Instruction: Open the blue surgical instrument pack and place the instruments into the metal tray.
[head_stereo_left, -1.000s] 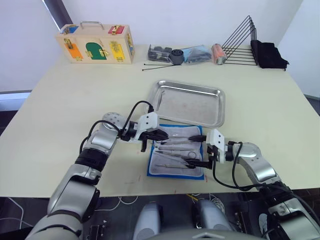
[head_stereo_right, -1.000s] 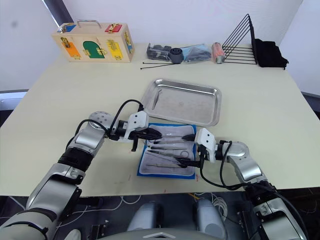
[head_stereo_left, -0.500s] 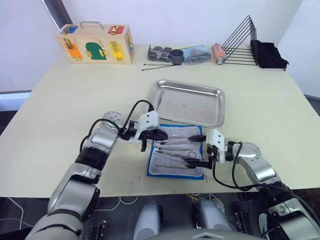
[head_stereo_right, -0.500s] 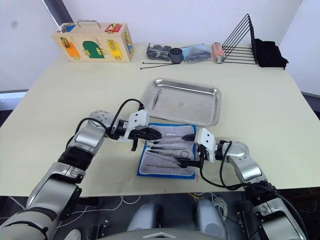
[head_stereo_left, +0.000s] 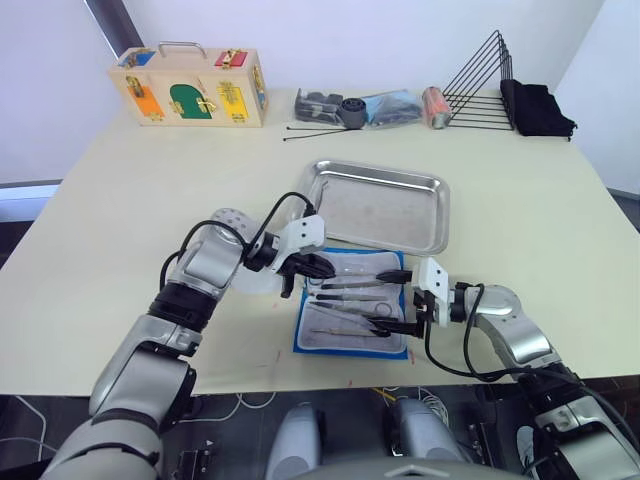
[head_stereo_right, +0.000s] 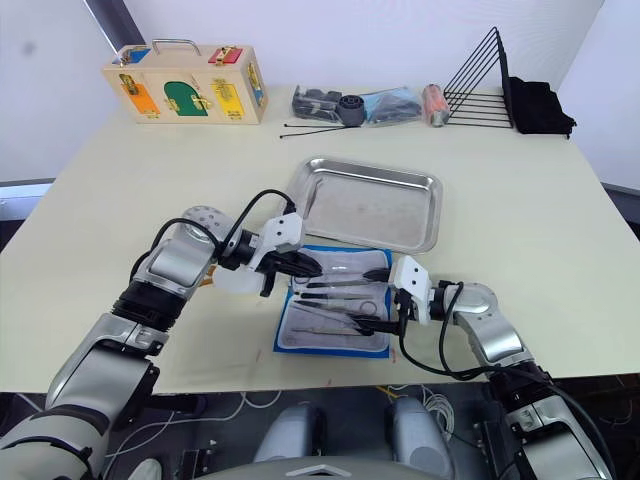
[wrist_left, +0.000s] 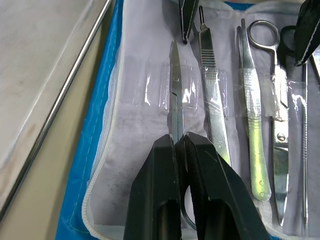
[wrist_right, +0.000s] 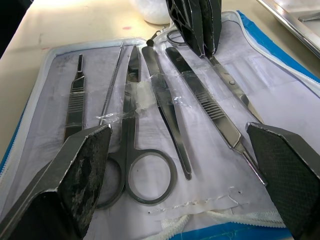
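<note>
The blue surgical instrument pack (head_stereo_left: 351, 306) lies unfolded on the desk (head_stereo_left: 120, 230), pale lining up, just in front of the metal tray (head_stereo_left: 378, 205), which holds one thin instrument near its left rim. On the lining lie scissors (wrist_right: 131, 150), forceps (wrist_right: 169, 121) and scalpel handles (wrist_right: 74, 102), side by side under clear straps. The left gripper (wrist_left: 180, 142) is at the pack's left end, its jaws pinched on a slim pair of scissors (wrist_left: 175, 90). The right gripper (head_stereo_left: 398, 301) sits at the pack's right edge, jaws spread wide over the instruments, touching none.
</note>
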